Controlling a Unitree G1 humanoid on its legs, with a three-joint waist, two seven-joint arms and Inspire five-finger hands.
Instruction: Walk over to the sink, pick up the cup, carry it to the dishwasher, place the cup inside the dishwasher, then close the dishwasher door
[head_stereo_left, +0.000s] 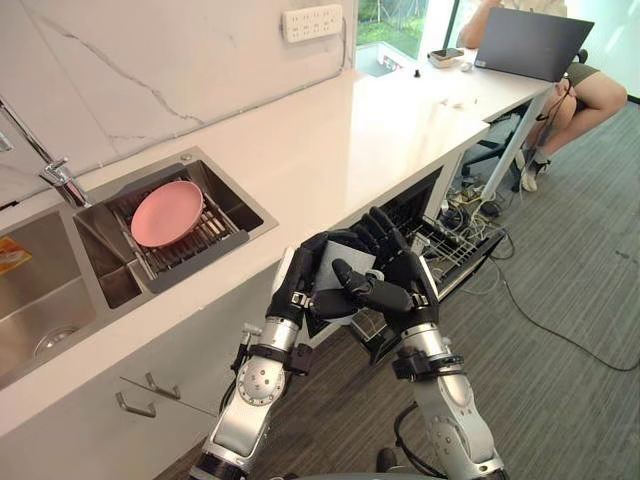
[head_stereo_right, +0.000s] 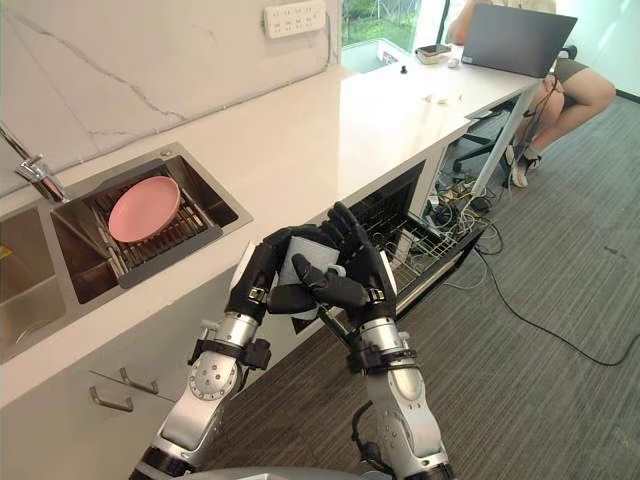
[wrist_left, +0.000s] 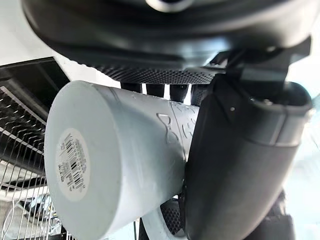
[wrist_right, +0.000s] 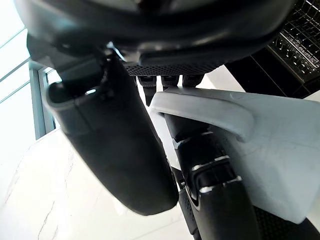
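Currently: pale grey plastic cup (head_stereo_left: 347, 266), handled, clasped between both dark hands before the white stone counter (head_stereo_left: 330, 150). Fingers of the left hand (head_stereo_left: 298, 285) curl round its body, and the right hand (head_stereo_left: 395, 285) curls over its handle side. The cup is tilted, its long axis along the left fingers and its stickered base toward the left wrist. The open dishwasher (head_stereo_left: 455, 245) is at 2 o'clock. A round pink plate (head_stereo_left: 167, 213) sits in the steel sink (head_stereo_left: 243, 214) at 10 o'clock.

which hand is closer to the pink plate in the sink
Left. The left hand grips the cup on the side facing the pink plate; the right hand grips its far side, nearer the dishwasher.
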